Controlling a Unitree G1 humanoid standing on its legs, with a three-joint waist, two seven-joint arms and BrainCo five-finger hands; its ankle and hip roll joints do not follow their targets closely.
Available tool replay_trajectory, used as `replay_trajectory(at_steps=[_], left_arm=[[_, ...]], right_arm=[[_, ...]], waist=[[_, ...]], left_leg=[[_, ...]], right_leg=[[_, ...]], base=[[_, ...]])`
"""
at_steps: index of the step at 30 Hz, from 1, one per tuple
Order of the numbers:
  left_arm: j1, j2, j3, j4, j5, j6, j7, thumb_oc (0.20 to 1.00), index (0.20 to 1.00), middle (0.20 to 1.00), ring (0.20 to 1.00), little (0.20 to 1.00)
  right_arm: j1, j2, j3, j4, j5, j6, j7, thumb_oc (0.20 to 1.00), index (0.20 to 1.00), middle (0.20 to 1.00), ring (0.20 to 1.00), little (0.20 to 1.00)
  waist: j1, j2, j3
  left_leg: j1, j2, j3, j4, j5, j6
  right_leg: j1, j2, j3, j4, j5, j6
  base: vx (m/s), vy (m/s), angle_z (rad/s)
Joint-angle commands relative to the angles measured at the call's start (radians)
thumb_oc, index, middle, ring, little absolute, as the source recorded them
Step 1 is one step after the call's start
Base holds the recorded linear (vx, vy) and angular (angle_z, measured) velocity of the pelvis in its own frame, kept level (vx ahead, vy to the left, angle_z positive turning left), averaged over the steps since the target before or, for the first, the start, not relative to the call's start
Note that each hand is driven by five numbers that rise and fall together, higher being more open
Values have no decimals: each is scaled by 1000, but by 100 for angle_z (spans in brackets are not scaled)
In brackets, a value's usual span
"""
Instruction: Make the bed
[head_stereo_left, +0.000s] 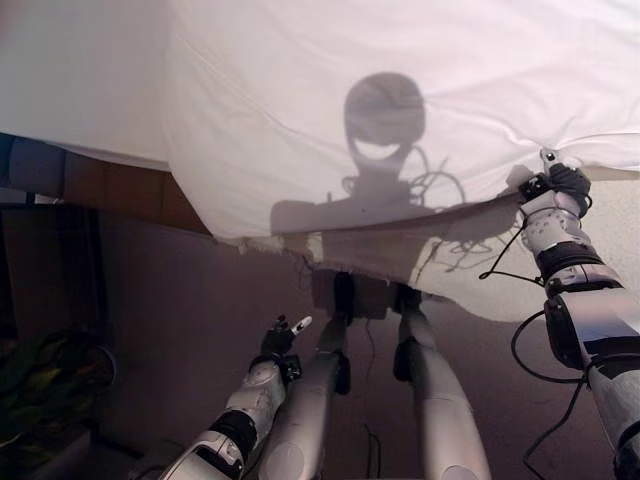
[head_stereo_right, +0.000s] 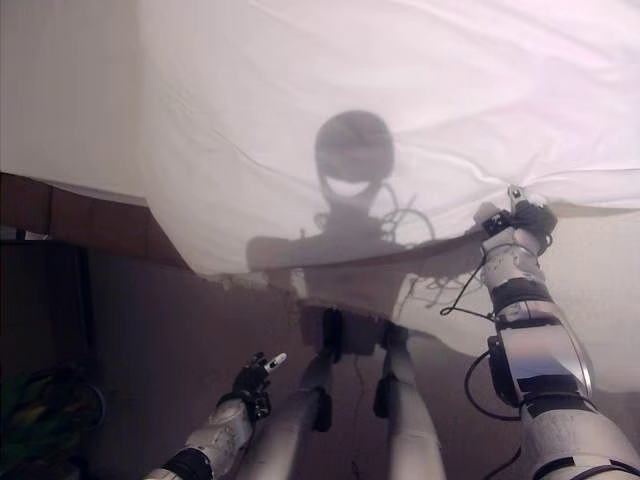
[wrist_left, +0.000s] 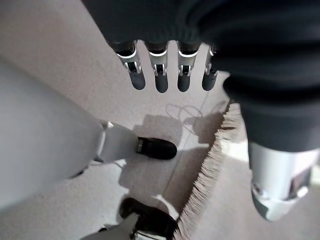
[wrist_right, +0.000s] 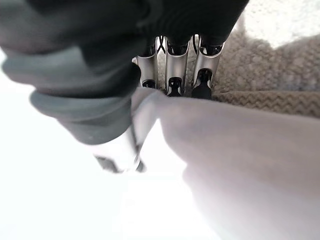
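Observation:
A white sheet spreads over the bed and fills the upper part of the eye views. Its near edge hangs loose over a beige woven blanket with a fringed edge. My right hand is raised at the sheet's edge on the right. In the right wrist view its fingers go under the sheet's fold and the thumb lies on top, pinching the cloth. My left hand hangs low beside my legs, fingers relaxed and holding nothing.
Dark carpeted floor lies below the bed's edge. A brown board and dark furniture stand at the left. Something greenish lies on the floor at the lower left. The blanket's fringed edge hangs above the floor near my feet.

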Motion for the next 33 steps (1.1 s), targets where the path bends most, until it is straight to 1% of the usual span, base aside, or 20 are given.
replay_trajectory(at_steps=[1, 4, 6, 7, 9, 10, 11, 13, 14, 16, 17, 18, 20, 21, 22, 25, 26, 28, 30, 33], left_arm=[[-3, -13, -59, -37, 6, -4, -32, 1000, 1000, 1000, 1000, 1000], [-1, -12, -102, -95, -29, 3, -65, 1000, 1000, 1000, 1000, 1000], [-1, -7, -161, -159, -65, 23, -106, 1000, 1000, 1000, 1000, 1000], [-1, -7, -162, -160, -65, 23, -106, 1000, 1000, 1000, 1000, 1000], [-8, 3, -217, -232, -91, 34, -144, 1000, 1000, 1000, 1000, 1000], [-7, 3, -218, -233, -91, 34, -143, 1000, 1000, 1000, 1000, 1000], [-22, 5, -253, -266, -107, 40, -164, 1000, 1000, 1000, 1000, 1000], [-26, 5, -265, -280, -115, 41, -168, 1000, 1000, 1000, 1000, 1000], [-49, -5, -284, -287, -137, 44, -177, 1000, 1000, 1000, 1000, 1000], [-64, -22, -294, -289, -174, 47, -174, 1000, 1000, 1000, 1000, 1000], [-64, -22, -294, -289, -174, 47, -174, 1000, 1000, 1000, 1000, 1000], [-81, -47, -298, -278, -225, 51, -166, 1000, 1000, 1000, 1000, 1000], [-97, -73, -301, -268, -289, 59, -157, 1000, 1000, 1000, 1000, 1000], [-97, -72, -301, -268, -289, 59, -157, 1000, 1000, 1000, 1000, 1000], [-110, -97, -318, -261, -347, 72, -152, 1000, 1000, 1000, 1000, 1000], [-132, -126, -351, -252, -396, 95, -156, 1000, 1000, 1000, 1000, 1000], [-149, -148, -371, -254, -447, 106, -156, 1000, 1000, 1000, 1000, 1000], [-162, -163, -378, -248, -466, 115, -159, 1000, 1000, 1000, 1000, 1000], [-194, -210, -367, -237, -552, 126, -156, 1000, 1000, 1000, 1000, 1000], [-218, -236, -343, -231, -598, 118, -149, 1000, 1000, 1000, 1000, 1000]], right_arm=[[-98, -89, 57, -123, -22, -96, 34, 200, 200, 200, 200, 200], [-74, -59, 75, -184, -20, -106, 49, 200, 200, 200, 200, 200], [-59, -37, 100, -230, -34, -101, 56, 200, 200, 200, 200, 200], [-59, -37, 99, -230, -34, -101, 56, 200, 200, 200, 200, 200], [-44, -36, 138, -294, -81, -89, 66, 200, 200, 200, 200, 200], [-42, -35, 137, -295, -82, -88, 65, 200, 200, 200, 200, 200], [-30, -44, 163, -342, -133, -75, 63, 200, 200, 200, 200, 200], [-21, -48, 171, -371, -155, -74, 63, 200, 200, 200, 200, 200], [-7, -54, 182, -404, -172, -72, 69, 200, 200, 200, 200, 200], [6, -39, 188, -430, -163, -76, 71, 200, 200, 200, 200, 200], [6, -39, 187, -430, -163, -76, 71, 200, 200, 200, 200, 200], [25, -14, 193, -459, -136, -80, 80, 200, 200, 200, 200, 200], [51, 16, 199, -495, -116, -83, 81, 200, 200, 200, 200, 200], [51, 16, 199, -496, -117, -82, 80, 200, 200, 200, 200, 200], [74, 43, 209, -530, -109, -79, 82, 200, 200, 200, 200, 200], [85, 60, 214, -548, -99, -72, 83, 200, 200, 200, 200, 200], [104, 83, 215, -571, -91, -79, 81, 200, 200, 200, 200, 200], [114, 93, 219, -581, -89, -79, 83, 200, 200, 200, 200, 200], [141, 123, 224, -609, -91, -80, 84, 200, 200, 200, 200, 200], [162, 131, 227, -631, -99, -80, 85, 200, 200, 200, 200, 200]], waist=[[-11, 10, -4], [-26, 4, -4], [-42, -5, -4], [-42, -5, -4], [-59, -14, -4], [-59, -14, -4], [-72, -23, -4], [-76, -27, -4], [-88, -38, -6], [-100, -53, -11], [-99, -53, -11], [-109, -70, -15], [-115, -86, -19], [-114, -87, -20], [-122, -100, -25], [-128, -109, -31], [-135, -113, -37], [-138, -116, -42], [-148, -129, -54], [-153, -140, -63]], left_leg=[[17, -15, -37, 0, -7, -62], [39, -16, -36, 0, -12, -62], [68, -18, -31, 0, -18, -62], [69, -18, -31, 0, -18, -62], [100, -21, -16, 0, -25, -60], [101, -21, -16, 0, -26, -60], [122, -21, -6, 0, -30, -59], [132, -22, -1, 0, -33, -58], [147, -23, 13, 0, -35, -57], [166, -22, 26, 0, -46, -51], [163, -21, 27, 0, -43, -51], [184, -19, 48, 0, -53, -44], [202, -17, 68, 0, -60, -35], [199, -17, 70, 0, -56, -34], [218, -17, 82, 0, -64, -29], [223, -17, 93, 0, -63, -28], [228, -18, 100, 0, -68, -30], [228, -17, 103, 0, -69, -31], [228, -13, 112, 0, -71, -36], [227, -11, 118, 0, -72, -41]], right_leg=[[14, -45, 23, 247, -202, 130], [42, -47, 21, 234, -197, 133], [76, -45, 27, 220, -188, 137], [77, -45, 27, 219, -187, 137], [108, -44, 36, 206, -178, 141], [110, -43, 36, 205, -178, 141], [134, -43, 46, 190, -169, 145], [143, -42, 50, 185, -164, 147], [163, -40, 61, 165, -147, 152], [178, -35, 75, 155, -144, 157], [176, -34, 76, 152, -138, 157], [185, -25, 98, 148, -134, 162], [197, -19, 117, 142, -127, 165], [195, -19, 118, 139, -121, 165], [210, -15, 133, 133, -123, 166], [220, -16, 139, 117, -111, 169], [231, -18, 141, 98, -104, 171], [236, -20, 141, 87, -99, 172], [246, -17, 140, 56, -84, 175], [253, -15, 137, 34, -69, 179]], base=[[10, 0, 4], [0, 0, 0], [0, 0, 0], [0, 0, 0], [-16, 40, 2], [-22, 56, 3], [-24, 39, 2], [-33, 43, -5], [-28, 46, -9], [-28, 56, -12], [-17, 73, -21], [-14, 66, -24], [-18, 52, -39], [-23, 36, -48], [-25, 25, -35], [-28, 30, -27], [-37, 9, -22], [-18, 13, -13], [-16, 0, 0], [-18, -16, 1]])
